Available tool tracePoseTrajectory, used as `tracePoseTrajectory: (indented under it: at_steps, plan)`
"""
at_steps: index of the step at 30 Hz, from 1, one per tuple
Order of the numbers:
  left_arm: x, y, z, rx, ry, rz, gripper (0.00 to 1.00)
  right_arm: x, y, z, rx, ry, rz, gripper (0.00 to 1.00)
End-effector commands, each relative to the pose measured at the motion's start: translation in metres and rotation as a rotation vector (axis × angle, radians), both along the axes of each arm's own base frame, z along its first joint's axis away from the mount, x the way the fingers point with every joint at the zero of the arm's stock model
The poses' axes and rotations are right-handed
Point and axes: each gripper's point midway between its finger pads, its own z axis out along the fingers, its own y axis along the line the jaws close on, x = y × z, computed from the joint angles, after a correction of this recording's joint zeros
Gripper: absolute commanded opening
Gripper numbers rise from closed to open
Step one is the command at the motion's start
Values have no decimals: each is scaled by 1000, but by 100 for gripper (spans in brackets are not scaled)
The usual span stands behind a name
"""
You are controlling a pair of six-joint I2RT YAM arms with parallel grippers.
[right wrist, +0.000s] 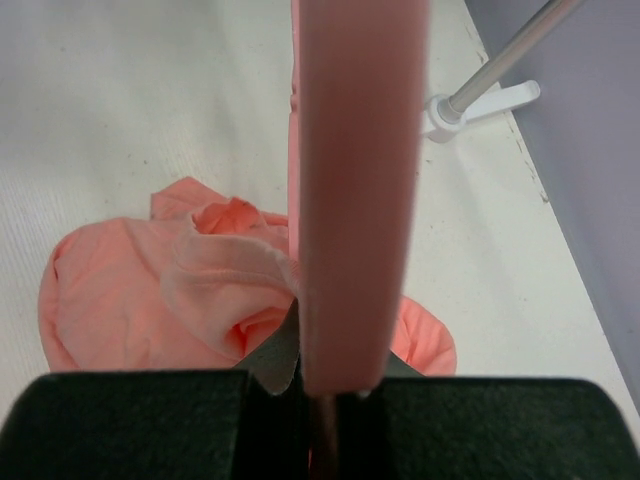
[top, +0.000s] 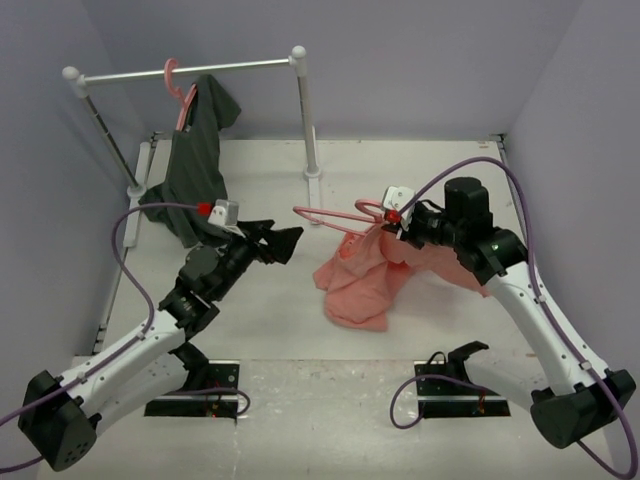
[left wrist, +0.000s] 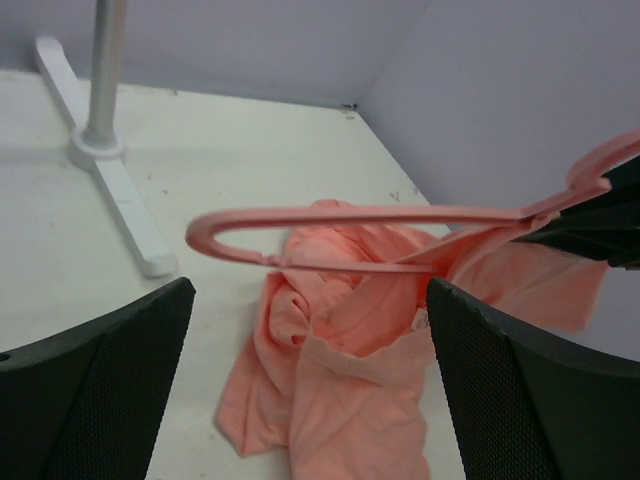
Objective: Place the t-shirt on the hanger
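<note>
My right gripper (top: 398, 222) is shut on the pink hanger (top: 330, 218) at its hook end and holds it flat above the table, its far tip pointing left. The salmon-pink t-shirt (top: 365, 275) lies crumpled under it, and part of the cloth rises to the hanger next to the right gripper. My left gripper (top: 285, 243) is open and empty, left of the hanger's tip. In the left wrist view the hanger (left wrist: 400, 215) spans above the t-shirt (left wrist: 370, 360), between my open fingers (left wrist: 90, 390). In the right wrist view the hanger (right wrist: 355, 180) runs straight out from my jaws over the t-shirt (right wrist: 190, 290).
A clothes rack with a metal rail (top: 190, 70) stands at the back left. A dark grey shirt (top: 195, 150) hangs on it from another pink hanger (top: 178, 85). The rack's right post and foot (top: 313, 170) stand behind the held hanger. Lilac walls close in the sides.
</note>
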Motion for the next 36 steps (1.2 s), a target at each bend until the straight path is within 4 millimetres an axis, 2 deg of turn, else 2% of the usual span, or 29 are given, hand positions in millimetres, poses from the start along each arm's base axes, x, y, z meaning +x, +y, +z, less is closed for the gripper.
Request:
tracePoseTrajectory:
  at_steps: [1, 4, 5, 7, 8, 12, 15, 16, 19, 21, 24, 27, 28, 29, 30, 31, 33, 36]
  plan:
    - [-5, -41, -50, -138, 206, -135, 96, -1, 6, 61, 143, -117, -20, 0]
    - [-3, -66, -56, -193, 228, -229, 88, -8, 9, 62, 161, -103, 5, 0]
    - [-1, -73, -52, -219, 236, -242, 87, -8, 9, 60, 162, -99, 4, 0]
    - [7, -84, -63, -220, 272, -242, 87, -9, 11, 58, 165, -91, 9, 0]
    - [13, -88, -60, -243, 287, -229, 87, -12, 14, 59, 173, -86, 26, 0]
    - [25, -103, -69, -280, 322, -232, 89, -16, 20, 57, 178, -69, 56, 0]
    - [32, -118, -84, -272, 368, -255, 87, -14, 22, 52, 174, -54, 60, 0]
    - [31, -124, -93, -260, 389, -263, 84, -13, 23, 51, 173, -52, 60, 0]
    - [23, -136, -118, -241, 460, -284, 54, -9, 21, 54, 179, -67, 36, 0]
    - [15, -141, -129, -241, 496, -300, 43, -2, 18, 58, 182, -88, -3, 0]
    - [4, -145, -142, -248, 540, -339, 43, 7, 15, 64, 199, -118, -52, 0]
    - [-2, -148, -142, -260, 546, -374, 49, 12, 14, 65, 217, -126, -78, 0]
    - [-4, -148, -141, -259, 545, -382, 42, 13, 14, 64, 221, -120, -81, 0]
    - [-5, -149, -141, -257, 543, -389, 21, 12, 15, 64, 223, -115, -80, 0]
    - [-5, -148, -141, -257, 542, -385, 6, 13, 15, 63, 224, -113, -81, 0]
    - [-4, -146, -142, -257, 542, -370, 0, 14, 15, 62, 223, -111, -88, 0]
    - [1, -136, -151, -219, 569, -313, 0, 15, 13, 59, 219, -95, -107, 0]
    - [30, -101, -165, -136, 576, -149, 0, 6, 6, 54, 201, -69, -124, 0]
